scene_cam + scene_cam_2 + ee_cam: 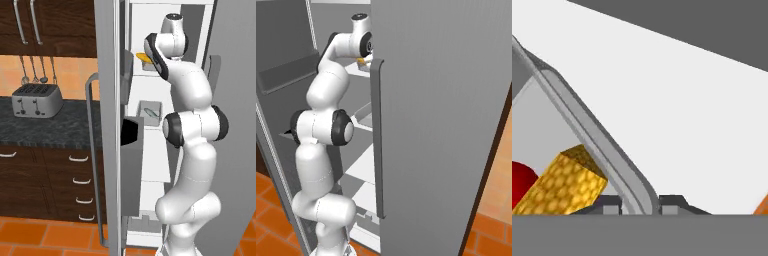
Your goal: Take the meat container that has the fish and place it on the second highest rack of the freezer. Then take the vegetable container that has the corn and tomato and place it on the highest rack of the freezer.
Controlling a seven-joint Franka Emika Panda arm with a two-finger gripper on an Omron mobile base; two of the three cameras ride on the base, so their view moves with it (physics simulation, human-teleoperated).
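The freezer (pixel 107 60) stands open, and my arm reaches in to its highest white rack (pixel 150 72). In the hand view the grey rim of the vegetable container (pixel 587 125) runs between the fingertips of my gripper (pixel 641 205), which stand close on either side of it. Whether they still press on it is unclear. Inside that tub lie the yellow corn (pixel 564 185) and the red tomato (pixel 521 180). The corn's tip (pixel 142 57) pokes out beside my wrist. One rack lower sits the meat container (pixel 150 114) with the fish (pixel 150 112) in it.
The open freezer door (pixel 131 165) with its dark bins stands close to the left of my arm, its bar handle (pixel 91 150) outside. The other grey fridge door (pixel 441 125) closes off the right. A toaster (pixel 36 99) sits on the dark counter at left.
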